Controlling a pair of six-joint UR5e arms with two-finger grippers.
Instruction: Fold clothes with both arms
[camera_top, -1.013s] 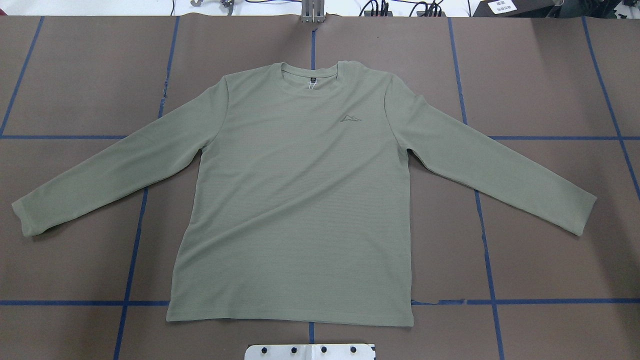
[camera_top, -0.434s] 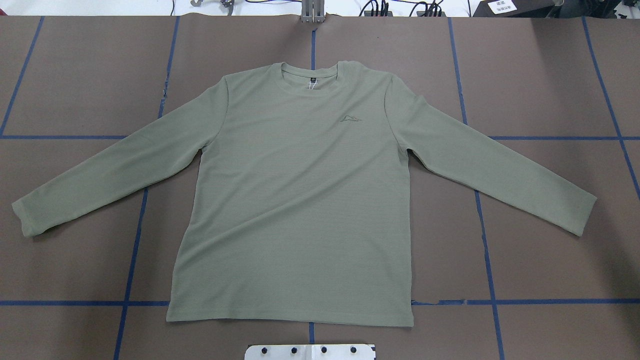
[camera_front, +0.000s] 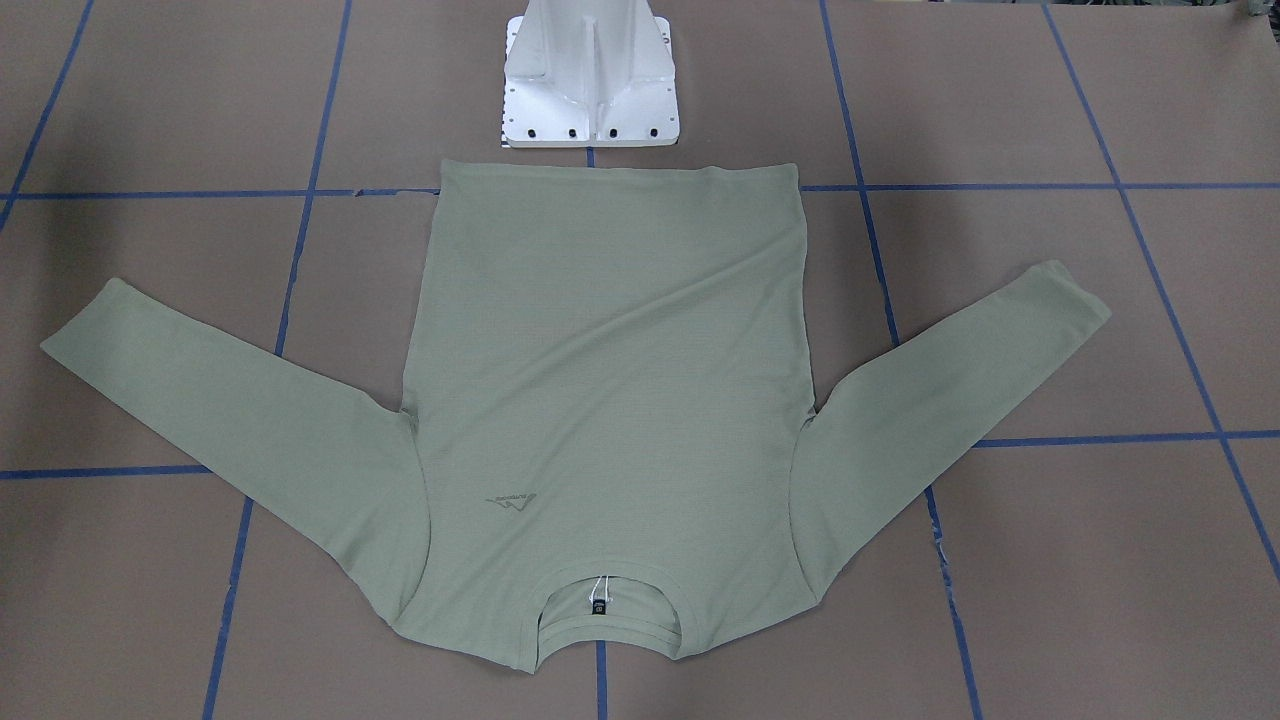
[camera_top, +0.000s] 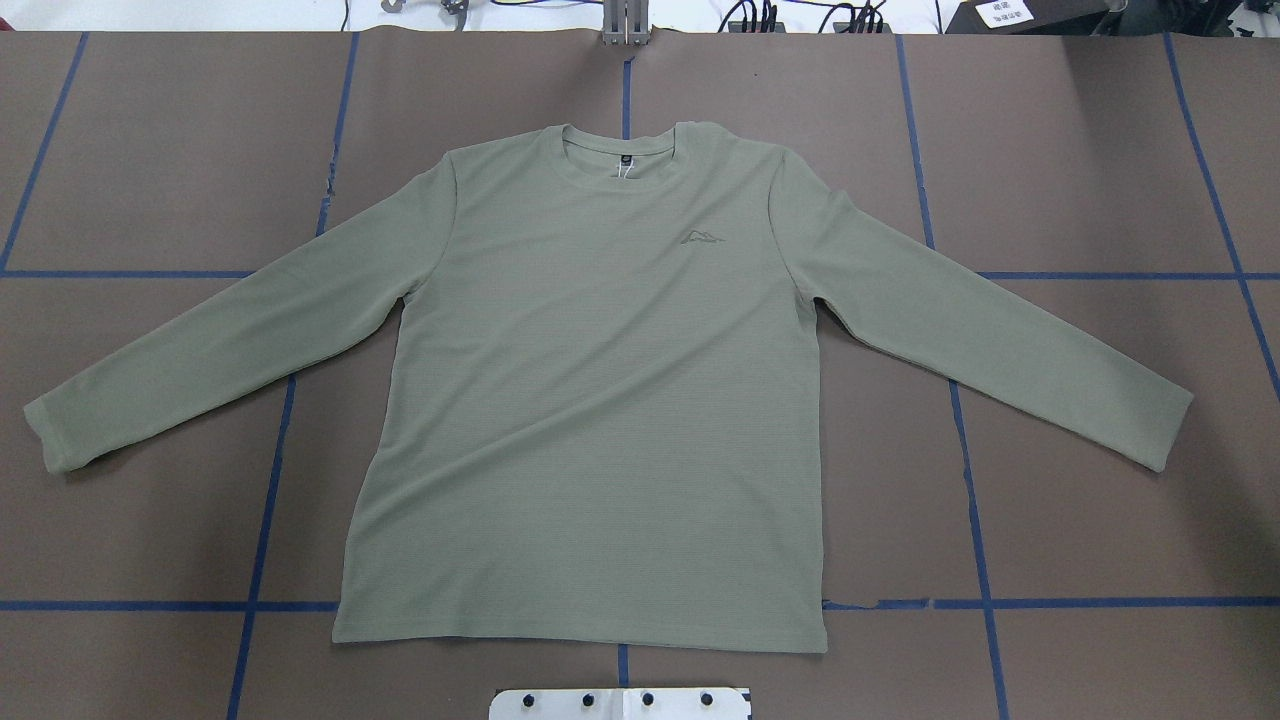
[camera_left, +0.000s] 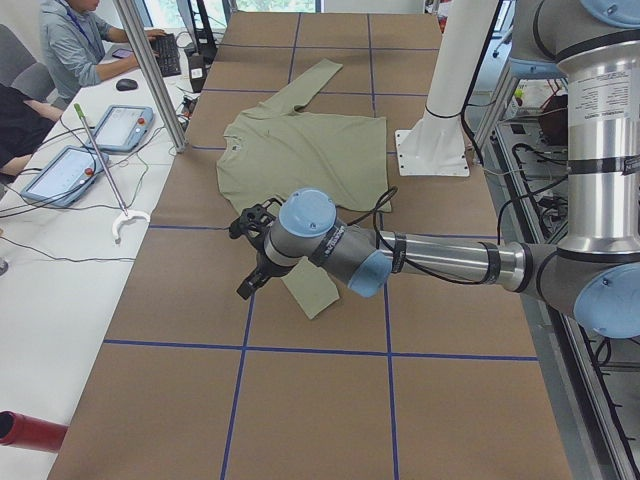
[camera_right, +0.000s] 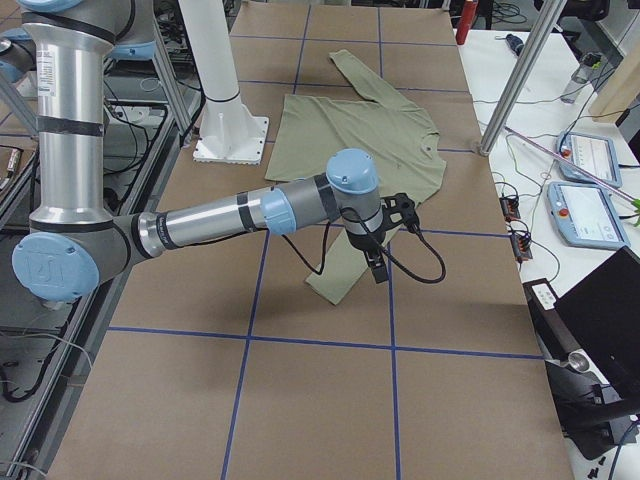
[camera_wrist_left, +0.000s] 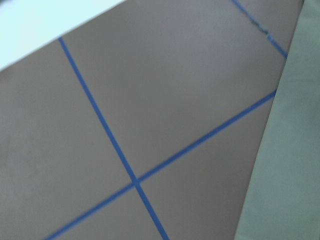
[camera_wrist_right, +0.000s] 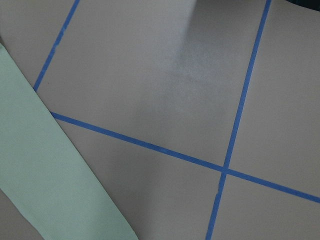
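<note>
The clothes are one sage-green long-sleeved shirt (camera_top: 600, 400) lying flat and face up on the brown table, both sleeves spread outward, collar away from the robot (camera_front: 610, 380). Neither arm shows in the overhead or front views. In the exterior left view my left gripper (camera_left: 252, 262) hovers above the table by the near sleeve's cuff (camera_left: 312, 292). In the exterior right view my right gripper (camera_right: 384, 250) hangs over the other sleeve's cuff (camera_right: 338, 282). I cannot tell whether either is open or shut. Each wrist view catches a sleeve edge (camera_wrist_left: 292, 150) (camera_wrist_right: 50, 165).
The white pedestal base (camera_front: 590, 90) stands just behind the shirt's hem. Blue tape lines (camera_top: 265, 480) grid the table. A side desk holds teach pendants (camera_left: 120, 125) (camera_right: 590, 160), with people (camera_left: 70, 40) seated there. A red cylinder (camera_left: 30, 432) lies off the table's corner.
</note>
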